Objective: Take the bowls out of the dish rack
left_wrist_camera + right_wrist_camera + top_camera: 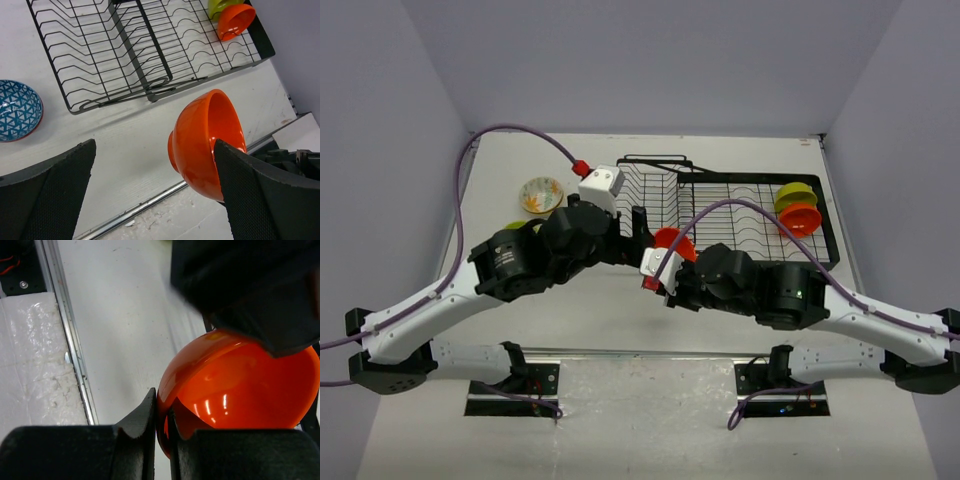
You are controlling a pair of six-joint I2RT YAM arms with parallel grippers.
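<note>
Right gripper (161, 410) was clenched on the rim of the orange bowl (240, 385), held above mid-table (just off the near side of the rack (730, 205)). Left gripper (155, 145) stood released, the bowl just beside its right finger.

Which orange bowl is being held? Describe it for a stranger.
Find the black dish rack. Off its near edge, the right gripper pinches an orange bowl by its rim. Its orange twin sits in the rack beside a lime bowl.
</note>
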